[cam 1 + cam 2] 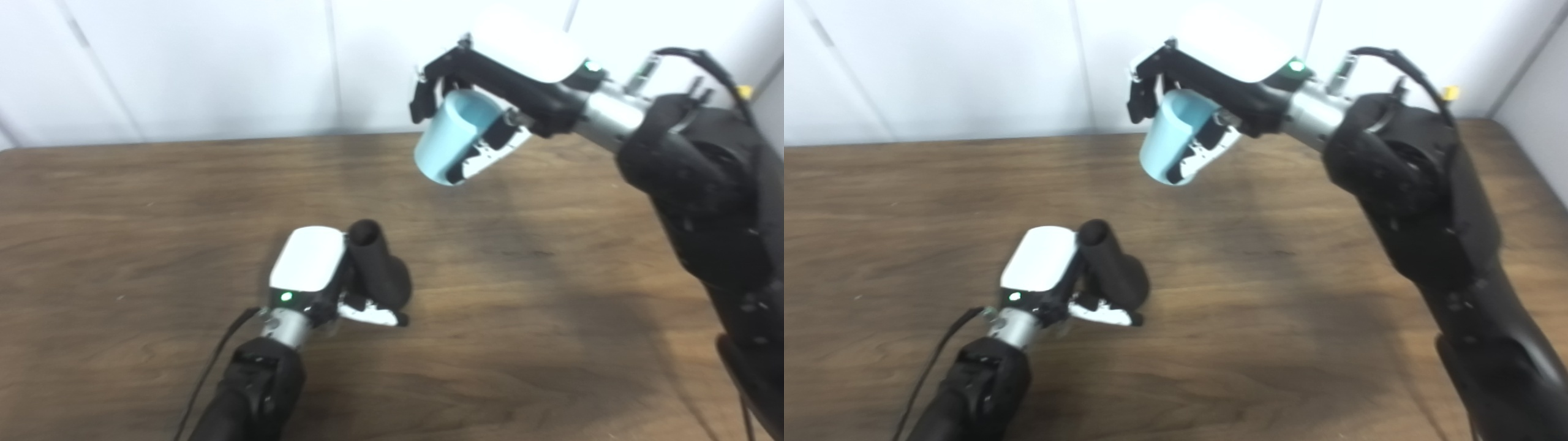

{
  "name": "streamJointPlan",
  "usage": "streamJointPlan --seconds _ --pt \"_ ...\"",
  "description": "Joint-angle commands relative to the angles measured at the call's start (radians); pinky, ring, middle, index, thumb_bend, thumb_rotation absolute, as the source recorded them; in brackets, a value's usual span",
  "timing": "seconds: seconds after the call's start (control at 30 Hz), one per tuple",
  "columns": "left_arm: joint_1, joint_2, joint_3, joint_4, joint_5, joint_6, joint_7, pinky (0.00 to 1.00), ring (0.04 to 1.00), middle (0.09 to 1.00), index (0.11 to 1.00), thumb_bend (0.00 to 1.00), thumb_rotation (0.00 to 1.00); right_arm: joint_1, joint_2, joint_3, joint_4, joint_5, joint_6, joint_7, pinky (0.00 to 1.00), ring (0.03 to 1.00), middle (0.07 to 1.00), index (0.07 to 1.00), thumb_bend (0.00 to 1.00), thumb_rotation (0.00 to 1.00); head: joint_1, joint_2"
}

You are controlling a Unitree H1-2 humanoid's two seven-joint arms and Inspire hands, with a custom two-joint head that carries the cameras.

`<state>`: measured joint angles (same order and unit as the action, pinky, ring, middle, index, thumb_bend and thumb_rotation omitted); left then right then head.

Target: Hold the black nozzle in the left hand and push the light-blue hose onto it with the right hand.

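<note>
My left hand (324,275) is low over the wooden table (122,202), shut on the black nozzle (380,266), whose narrow round end points up and away. My right hand (490,92) is raised at the upper right, well above and behind the nozzle. It is shut on the light-blue hose (453,135), a short pale tube held tilted with its lower end aimed down and left. A wide gap separates hose and nozzle. In the right eye view the hose (1173,138) and nozzle (1111,266) stand likewise apart.
A white wall (214,61) runs behind the table's far edge. My right forearm (704,184) crosses the right side of the scene. A black cable (211,361) trails beside my left wrist.
</note>
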<state>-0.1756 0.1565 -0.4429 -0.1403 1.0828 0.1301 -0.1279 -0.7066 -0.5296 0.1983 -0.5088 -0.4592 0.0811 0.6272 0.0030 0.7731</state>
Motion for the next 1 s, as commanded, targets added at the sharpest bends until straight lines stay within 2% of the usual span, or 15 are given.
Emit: streamJointPlan --seconds 0.0,0.17,0.23,0.37,0.43,0.47,0.5,0.57,0.63,0.73,0.97 --pt "-0.004 -0.031 -0.041 0.030 0.002 -0.006 -0.025 0.60 0.578 0.465 0.496 0.53 0.00 -0.059 0.002 -0.010 -0.033 0.025 0.011 0.004 0.43 0.398 0.496 0.494 0.52 0.00 0.003 0.000" --pt "-0.014 -0.038 -0.055 0.049 0.012 -0.004 -0.005 0.59 0.566 0.457 0.499 0.52 0.00 -0.067 0.016 0.001 -0.030 0.033 0.003 0.019 0.36 0.383 0.510 0.488 0.52 0.00 0.013 -0.001" --pt "-0.016 -0.039 -0.060 0.050 0.015 0.000 -0.004 0.60 0.564 0.459 0.498 0.52 0.00 -0.065 0.023 0.005 -0.028 0.032 0.006 0.024 0.48 0.380 0.496 0.504 0.52 0.00 0.016 -0.001" --pt "-0.015 -0.042 -0.064 0.042 0.013 0.008 -0.010 0.61 0.572 0.469 0.494 0.52 0.00 -0.057 0.026 0.014 -0.003 0.048 -0.035 0.022 0.54 0.380 0.480 0.517 0.52 0.00 0.018 0.005" --pt "-0.015 -0.042 -0.067 0.036 0.016 0.011 -0.015 0.61 0.574 0.470 0.493 0.52 0.00 -0.052 0.022 0.019 0.006 0.063 -0.042 0.030 0.46 0.380 0.485 0.515 0.52 0.00 0.018 0.007" --pt "-0.015 -0.041 -0.069 0.034 0.020 0.013 -0.017 0.61 0.575 0.471 0.493 0.52 0.00 -0.047 0.021 0.023 0.003 0.066 -0.027 0.040 0.45 0.381 0.485 0.515 0.52 0.00 0.017 0.011" --pt "-0.015 -0.041 -0.070 0.033 0.024 0.013 -0.016 0.61 0.575 0.473 0.492 0.52 0.00 -0.042 0.019 0.025 -0.003 0.067 -0.014 0.047 0.39 0.381 0.495 0.515 0.52 0.00 0.017 0.012" --pt "-0.016 -0.040 -0.072 0.030 0.027 0.014 -0.018 0.61 0.576 0.477 0.490 0.52 0.00 -0.034 0.018 0.027 -0.009 0.068 -0.006 0.053 0.36 0.381 0.505 0.517 0.52 0.00 0.017 0.014" --pt "-0.016 -0.041 -0.073 0.025 0.030 0.019 -0.026 0.61 0.577 0.480 0.488 0.52 0.00 -0.025 0.018 0.028 -0.007 0.068 -0.024 0.050 0.34 0.381 0.512 0.513 0.51 0.00 0.018 0.017" --pt "-0.016 -0.040 -0.075 0.017 0.032 0.020 -0.033 0.61 0.578 0.483 0.487 0.52 0.00 -0.019 0.015 0.032 -0.014 0.077 0.006 0.075 0.31 0.379 0.512 0.514 0.51 0.00 0.019 0.021" --pt "-0.024 -0.029 -0.090 -0.006 0.085 0.029 -0.056 0.66 0.593 0.503 0.476 0.52 0.00 -0.008 0.012 0.043 -0.032 0.057 0.061 0.119 0.32 0.374 0.500 0.527 0.51 0.00 0.014 0.030"
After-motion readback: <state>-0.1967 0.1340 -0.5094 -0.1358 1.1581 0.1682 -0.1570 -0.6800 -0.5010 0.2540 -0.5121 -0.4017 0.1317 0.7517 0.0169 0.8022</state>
